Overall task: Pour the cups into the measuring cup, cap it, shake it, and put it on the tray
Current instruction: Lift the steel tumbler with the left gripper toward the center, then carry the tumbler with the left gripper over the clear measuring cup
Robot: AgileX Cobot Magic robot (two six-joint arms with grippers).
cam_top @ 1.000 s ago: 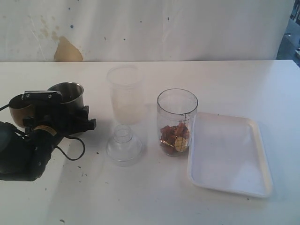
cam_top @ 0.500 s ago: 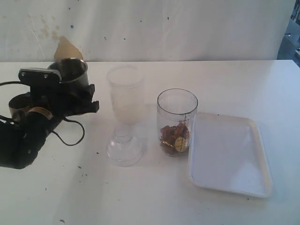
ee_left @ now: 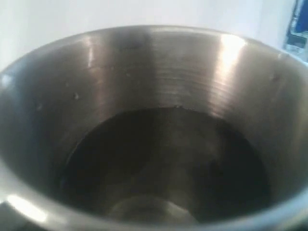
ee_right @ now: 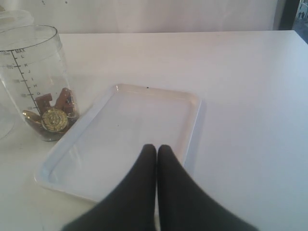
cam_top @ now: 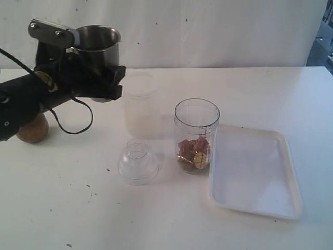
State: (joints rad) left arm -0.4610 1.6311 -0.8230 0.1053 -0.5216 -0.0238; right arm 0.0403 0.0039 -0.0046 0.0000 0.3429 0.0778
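A tall tapered brushed-steel tumbler (cam_top: 99, 44) is held upright, mouth up, clear of the white table, pinched low on its wall by the left gripper (cam_top: 96, 83). The tall clear plastic measuring cup with a black printed scale (cam_top: 196, 136) stands open on the table to the right of the tumbler and lower, well apart from it. A frosted translucent cup (cam_top: 140, 107) stands between them, so the pour probably needs a carry across and above it. The flat white rectangular tray (cam_top: 255, 174) lies just beside the measuring cup, further right. The small rounded brown wooden cup (cam_top: 33, 128) sits on the table under the left arm.

Only the left wrist view looks into the tumbler: a dark bottom, contents unclear. Only the right wrist view shows the right gripper (ee_right: 156, 159), fingers pressed together, empty, short of the tray, and brown pieces with a gold disc inside the measuring cup
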